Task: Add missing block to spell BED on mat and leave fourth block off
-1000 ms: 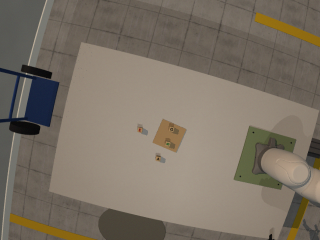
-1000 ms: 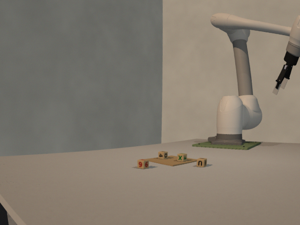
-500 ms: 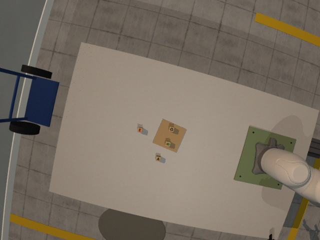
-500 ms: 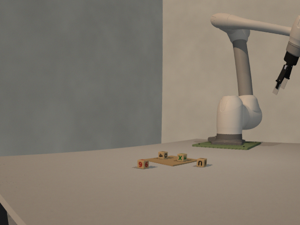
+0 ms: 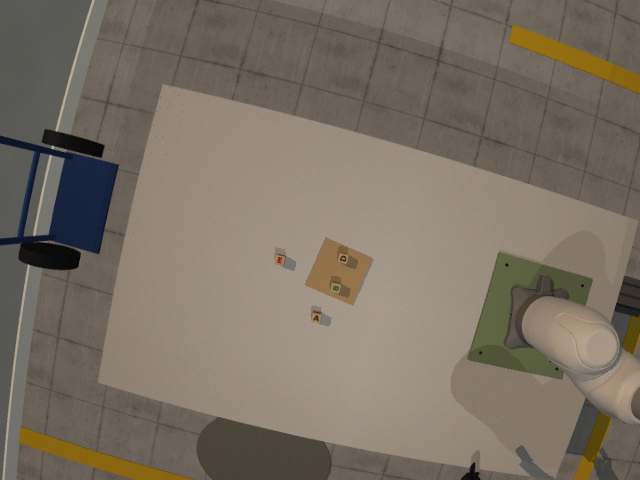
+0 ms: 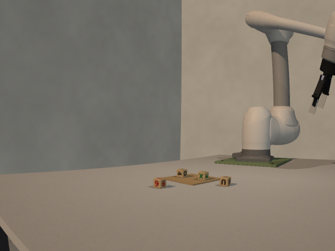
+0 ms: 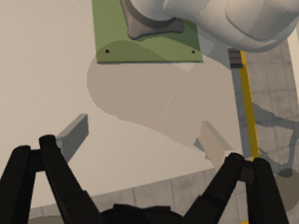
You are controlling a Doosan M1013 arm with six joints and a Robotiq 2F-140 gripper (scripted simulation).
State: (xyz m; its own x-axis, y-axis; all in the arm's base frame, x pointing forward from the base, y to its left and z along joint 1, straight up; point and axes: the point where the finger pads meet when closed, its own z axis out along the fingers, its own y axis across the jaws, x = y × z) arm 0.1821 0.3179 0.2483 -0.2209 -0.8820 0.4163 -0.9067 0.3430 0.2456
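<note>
The pale bench [image 5: 232, 180] [image 6: 94, 202] [image 7: 47, 84] takes up most of the top view. The white arm [image 5: 568, 330] [image 6: 280, 70] [image 7: 210, 19] stands at its right end there, at the far right in the exterior view, on a green base plate [image 5: 493, 304] [image 6: 221, 162] [image 7: 107, 28]. Past the bench's left edge in the top view is a blue cart [image 5: 85, 204]. The claw [image 5: 472, 469] [image 6: 317, 106] [image 7: 145, 127] hangs raised, tilted in the exterior view, its fingers spread wide with nothing between them.

The tan mat [image 5: 320, 268] [image 6: 190, 181] lies flat on the bench, well apart from the base plate. Among the small blocks, judged by the exterior view, the D block [image 5: 343, 257] [image 6: 181, 173] sits on the mat at the left and the B block [image 5: 336, 287] [image 6: 203, 175] at the right, a gap between them. The E block [image 5: 279, 259] [image 6: 159, 182], the missing letter, is off the mat, near left, letter up. The A block [image 5: 316, 317] [image 6: 225, 181] is also off it, just beside its right corner.
</note>
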